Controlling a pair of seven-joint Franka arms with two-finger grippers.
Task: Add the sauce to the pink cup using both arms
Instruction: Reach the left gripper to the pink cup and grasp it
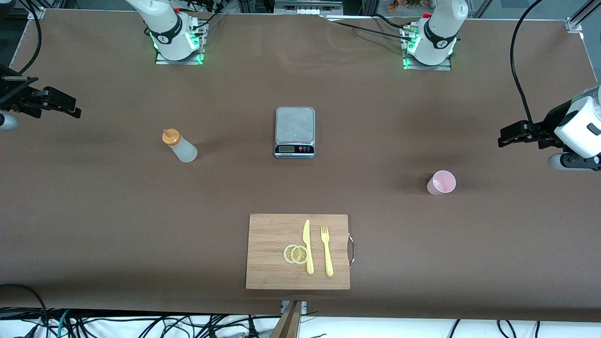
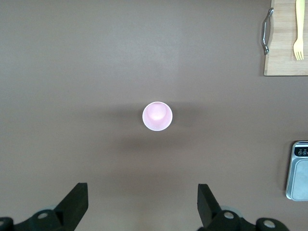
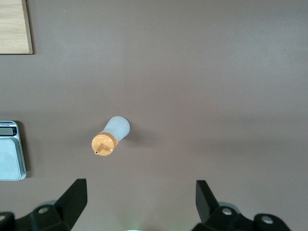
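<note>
Both grippers wide open, empty: left gripper, right gripper.

Left end effector, fingers apart, high over the left arm's end of the counter, pink cup upright near it; right end effector, open, over the right arm's end, sauce upright near it, left arm moving, right arm waiting; scale between

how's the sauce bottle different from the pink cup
The sauce bottle is translucent whitish with an orange cap and nozzle; the pink cup is pale pink and open-topped. The sauce bottle stands toward the right arm's end of the table, the pink cup toward the left arm's end, nearer the front camera. Both stand upright, untouched.
</note>
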